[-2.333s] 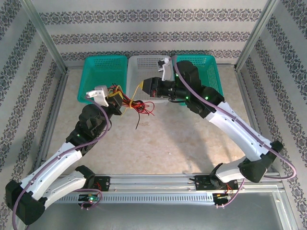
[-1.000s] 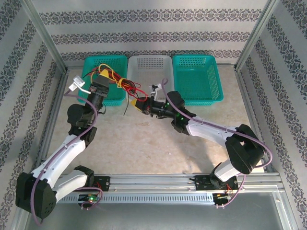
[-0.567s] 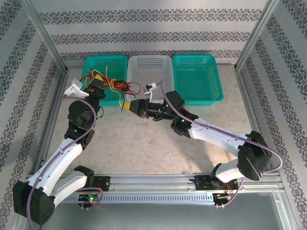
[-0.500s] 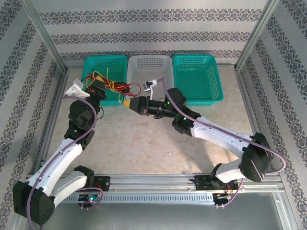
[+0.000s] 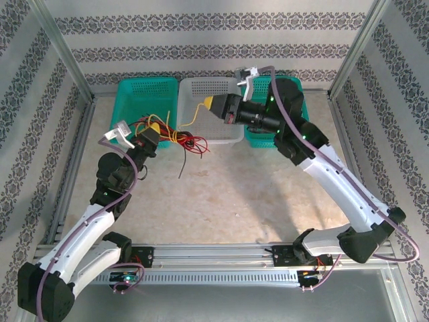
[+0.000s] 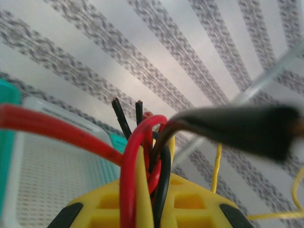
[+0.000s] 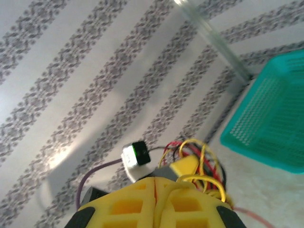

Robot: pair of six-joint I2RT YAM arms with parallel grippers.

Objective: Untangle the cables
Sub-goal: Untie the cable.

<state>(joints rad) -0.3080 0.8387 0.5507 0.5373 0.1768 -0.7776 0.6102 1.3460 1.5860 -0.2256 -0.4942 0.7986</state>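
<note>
The cables, a knot of red, black and yellow wires, hang above the table in front of the left teal basket. My left gripper is shut on the knot. In the left wrist view, red and black cables are pinched between its yellow fingers. One yellow cable runs from the knot up to my right gripper, which is shut on it above the white basket. In the right wrist view the right gripper has its fingers pressed together, with the yellow cable looping off them toward the knot.
A second teal basket stands at the back right, partly under the right arm. A black cable end dangles to the table. Metal frame posts and patterned walls enclose the table. Open tabletop lies between the two arms.
My right gripper has risen and moved back and right to above the white basket, drawing a yellow cable out. The left gripper has come nearer and right with the knot.
</note>
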